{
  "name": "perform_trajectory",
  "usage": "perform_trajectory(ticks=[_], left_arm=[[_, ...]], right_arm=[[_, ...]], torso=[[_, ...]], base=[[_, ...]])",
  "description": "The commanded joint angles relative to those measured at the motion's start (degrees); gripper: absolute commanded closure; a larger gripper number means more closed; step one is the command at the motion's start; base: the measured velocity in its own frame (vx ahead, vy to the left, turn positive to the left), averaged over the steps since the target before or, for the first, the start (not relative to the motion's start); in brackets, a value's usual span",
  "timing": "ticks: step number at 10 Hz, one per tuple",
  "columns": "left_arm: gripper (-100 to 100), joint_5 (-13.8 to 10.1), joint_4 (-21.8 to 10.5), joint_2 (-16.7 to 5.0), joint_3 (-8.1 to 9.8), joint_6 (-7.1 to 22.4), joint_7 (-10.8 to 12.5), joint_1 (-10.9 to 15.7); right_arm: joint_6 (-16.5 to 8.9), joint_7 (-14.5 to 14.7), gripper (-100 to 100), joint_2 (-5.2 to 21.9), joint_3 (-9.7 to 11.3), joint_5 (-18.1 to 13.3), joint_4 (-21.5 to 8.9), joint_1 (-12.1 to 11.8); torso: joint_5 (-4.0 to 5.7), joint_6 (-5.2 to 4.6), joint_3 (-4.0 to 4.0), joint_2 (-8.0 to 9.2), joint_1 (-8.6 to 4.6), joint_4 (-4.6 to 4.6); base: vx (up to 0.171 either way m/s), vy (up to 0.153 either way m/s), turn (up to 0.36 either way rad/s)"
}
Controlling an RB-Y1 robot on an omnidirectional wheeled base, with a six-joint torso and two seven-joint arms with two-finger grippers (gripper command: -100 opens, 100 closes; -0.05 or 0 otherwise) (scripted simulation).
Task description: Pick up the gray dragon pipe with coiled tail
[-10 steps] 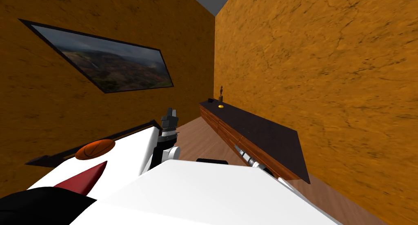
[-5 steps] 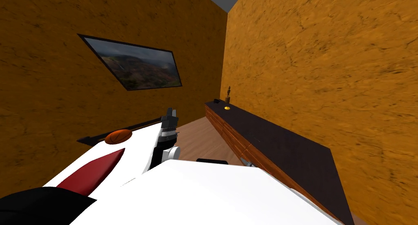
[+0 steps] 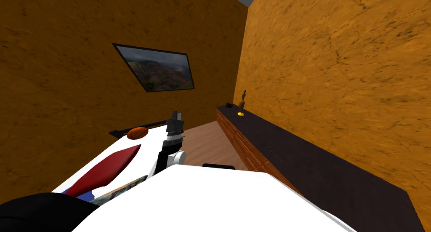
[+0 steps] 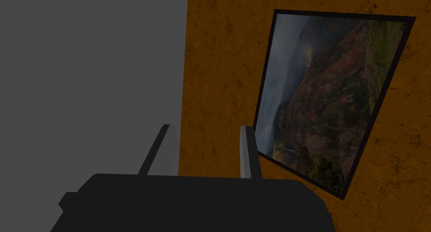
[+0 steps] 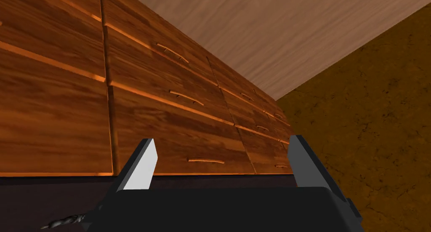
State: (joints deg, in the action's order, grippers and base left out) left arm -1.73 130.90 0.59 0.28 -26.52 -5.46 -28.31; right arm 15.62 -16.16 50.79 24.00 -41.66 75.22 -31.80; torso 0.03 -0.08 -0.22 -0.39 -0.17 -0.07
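On dark dresser top [image 3: 336, 179], gray pipe [image 5: 63, 221] near spread right pincer [image 5: 222, 139]; left pincer [image 4: 206, 127] spread.

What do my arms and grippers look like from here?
The left gripper and right gripper are each a dark box with two thin, light grey, blade-like fingers. The left arm behind its gripper has a ribbed silver-grey band, then a black segment and a round white joint.
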Motion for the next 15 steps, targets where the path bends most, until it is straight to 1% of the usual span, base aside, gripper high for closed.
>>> perform_trajectory(ticks=[1,2,3,4,6,8,9,11,12,14,15], left_arm=[[0,0.00,0.00,0.00,0.00,0.00,0.00,0.00],[0,0.00,0.00,0.00,-0.01,0.00,0.00,0.01],[0,0.00,0.00,0.00,0.00,0.00,0.00,0.00],[0,0.00,0.00,0.00,-0.01,0.00,0.00,0.01],[0,0.00,0.00,0.00,0.00,0.00,0.00,0.01],[0,0.00,0.00,-0.01,0.00,0.00,0.00,0.00],[0,0.00,0.00,-0.01,0.00,0.00,0.00,0.00],[0,0.00,0.00,0.00,0.00,0.00,0.00,0.00],[0,0.00,0.00,0.00,0.00,0.00,0.00,0.00],[0,0.00,0.00,-0.01,0.01,0.00,0.00,-0.01],[0,0.00,0.00,-0.01,0.01,0.00,0.00,-0.01]], right_arm=[[-0.20,0.29,-100,1.84,0.82,-2.38,-2.86,-0.28],[-0.20,0.29,-100,1.84,0.82,-2.38,-3.71,-0.28],[-0.96,0.11,-100,3.83,1.84,-4.32,-5.88,-0.58],[-0.96,0.11,-100,3.83,1.84,-4.32,-5.88,-0.58],[-2.36,-0.15,-100,7.38,3.82,-7.84,-9.64,-1.14],[-3.52,-0.29,-100,10.11,5.77,-10.83,-12.58,-1.61],[-3.52,-0.29,-100,10.11,5.77,-10.83,-12.58,-1.61],[-4.42,-0.33,-100,11.87,7.64,-13.27,-14.74,-1.94],[-4.76,-0.32,-100,12.33,8.54,-14.27,-15.54,-2.03],[-5.22,-0.25,-100,12.39,10.26,-15.89,-16.66,-2.12],[-5.46,-0.15,-100,11.67,11.72,-16.99,-17.25,-2.12]], torso=[[0.00,0.00,0.00,0.00,0.00,0.00],[-0.01,0.05,0.03,0.05,-0.02,0.02],[0.00,-0.01,0.07,0.13,0.00,0.03],[-0.01,0.05,0.06,0.10,0.00,0.03],[0.00,0.05,0.01,0.00,-0.04,0.01],[0.03,0.04,-0.13,-0.24,-0.19,-0.04],[0.04,0.06,-0.16,-0.29,-0.19,-0.05],[0.01,0.01,-0.01,-0.03,-0.03,0.00],[0.02,0.05,-0.02,-0.04,-0.05,0.00],[0.04,0.01,-0.09,-0.17,-0.10,-0.03],[0.04,-0.01,-0.08,-0.14,-0.13,-0.03]], base=[[0.083,-0.035,0.258],[0.066,-0.040,0.132],[0.077,-0.034,0.270],[0.079,-0.038,0.120],[0.126,-0.065,0.289],[0.169,-0.095,0.316],[0.107,-0.075,0.116],[0.088,-0.069,0.211],[0.122,-0.096,0.272],[0.126,-0.102,0.160],[0.142,-0.144,0.272]])
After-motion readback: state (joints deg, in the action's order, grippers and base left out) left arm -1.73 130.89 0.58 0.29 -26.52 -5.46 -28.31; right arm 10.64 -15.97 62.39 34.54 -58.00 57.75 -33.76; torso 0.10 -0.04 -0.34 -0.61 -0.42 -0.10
